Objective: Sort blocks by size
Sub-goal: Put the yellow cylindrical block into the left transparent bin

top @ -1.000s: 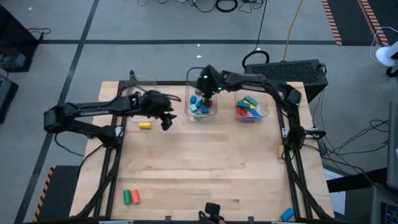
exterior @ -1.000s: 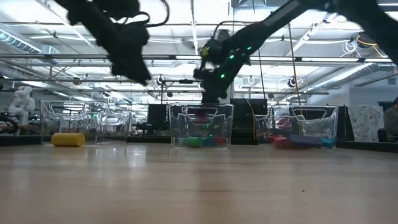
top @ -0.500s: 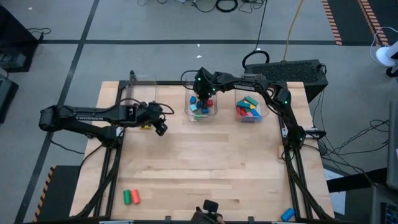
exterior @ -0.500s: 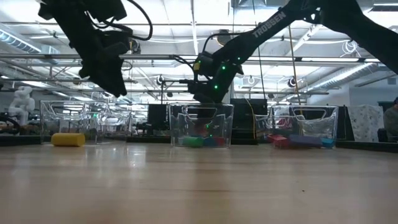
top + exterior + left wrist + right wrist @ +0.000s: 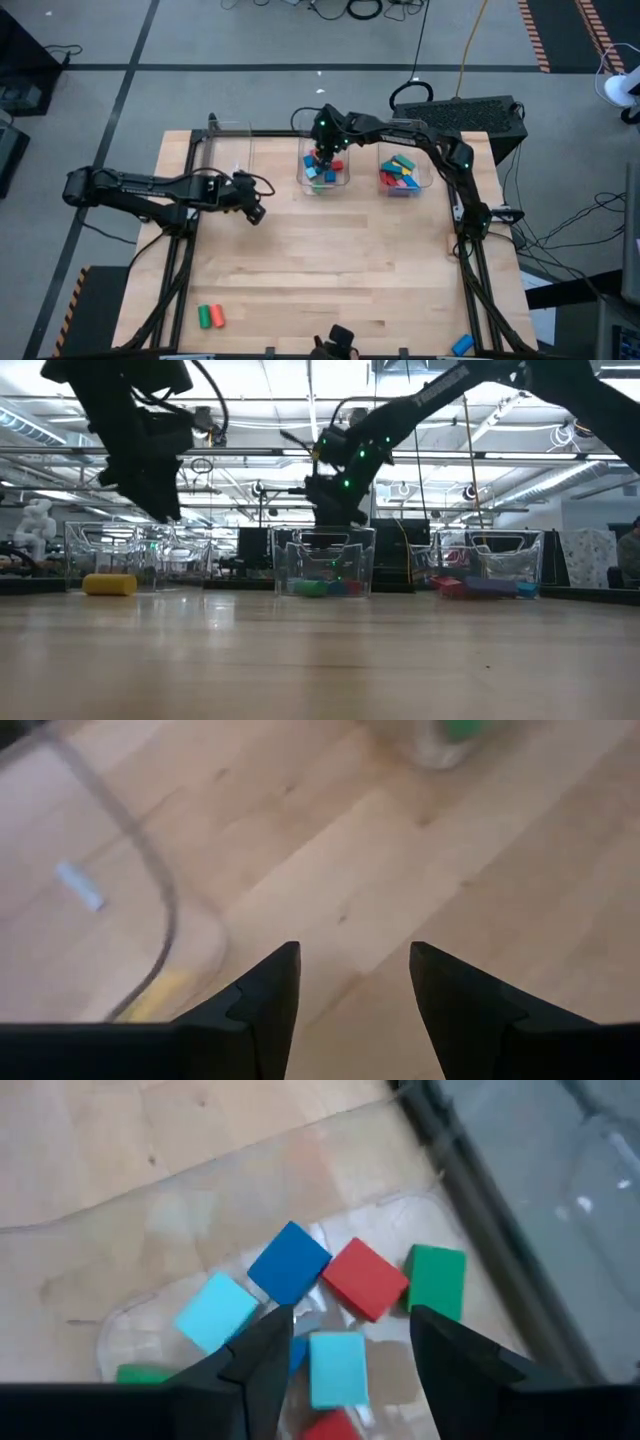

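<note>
My left gripper [image 5: 253, 210] hangs open and empty over the table [image 5: 330, 270], above the yellow cylinder [image 5: 110, 584] lying on its side. It looks light, stiff and smooth, apt to roll; I'd pinch it across its round flanks. My right gripper [image 5: 345, 1342], released, hovers over the middle bin [image 5: 325, 170] of small cubes [image 5: 362, 1279].

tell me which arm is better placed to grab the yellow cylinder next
Left. The left gripper hangs open beside the yellow cylinder, while the right gripper is open over the middle bin.
</note>
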You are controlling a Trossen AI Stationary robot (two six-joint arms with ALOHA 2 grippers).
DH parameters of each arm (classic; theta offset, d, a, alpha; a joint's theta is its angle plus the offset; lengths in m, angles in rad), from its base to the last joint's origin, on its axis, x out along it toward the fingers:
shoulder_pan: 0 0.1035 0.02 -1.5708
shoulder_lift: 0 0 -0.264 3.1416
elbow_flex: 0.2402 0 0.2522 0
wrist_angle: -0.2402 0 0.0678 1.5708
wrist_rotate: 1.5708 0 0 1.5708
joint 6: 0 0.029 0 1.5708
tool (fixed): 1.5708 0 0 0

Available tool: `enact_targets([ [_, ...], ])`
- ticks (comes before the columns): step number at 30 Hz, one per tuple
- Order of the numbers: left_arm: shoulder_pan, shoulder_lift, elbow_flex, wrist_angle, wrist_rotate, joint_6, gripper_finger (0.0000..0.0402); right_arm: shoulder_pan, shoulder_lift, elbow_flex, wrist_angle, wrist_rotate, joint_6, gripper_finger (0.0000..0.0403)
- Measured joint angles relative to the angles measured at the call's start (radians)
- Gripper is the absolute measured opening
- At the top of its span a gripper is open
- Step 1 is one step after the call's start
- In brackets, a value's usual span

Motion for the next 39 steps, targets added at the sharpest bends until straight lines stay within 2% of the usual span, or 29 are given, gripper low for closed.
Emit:
enact_targets([
  [5,-0.058,0.0,0.0,-0.121,-0.087,-0.189,0.0192,0.056,-0.055,-0.004,-0.005,0.014,-0.014,0.0174],
  [9,-0.101,0.0,0.0,-0.16,-0.091,-0.206,0.0192,0.108,-0.108,-0.004,-0.025,0.011,-0.051,0.0169],
  [18,-0.148,0.026,0.0,-0.214,-0.066,0.09,0.0192,0.199,-0.193,-0.004,-0.055,0.009,-0.09,0.0169],
  [24,-0.129,0.139,0.0,-0.254,-0.041,0.16,0.0192,0.23,-0.216,-0.021,-0.137,0.009,-0.086,0.0169],
  [30,-0.129,0.266,0.0,-0.253,-0.032,0.263,0.0192,0.244,-0.248,-0.139,-0.127,0.009,-0.041,0.0169],
  [33,-0.124,0.314,0.0,-0.252,-0.039,0.319,0.0192,0.249,-0.289,-0.232,-0.042,0.006,-0.022,0.0169],
  [39,-0.071,0.383,0.0,-0.253,-0.038,0.335,0.0192,0.249,-0.417,-0.461,0.151,0.006,0.026,0.0169],
])
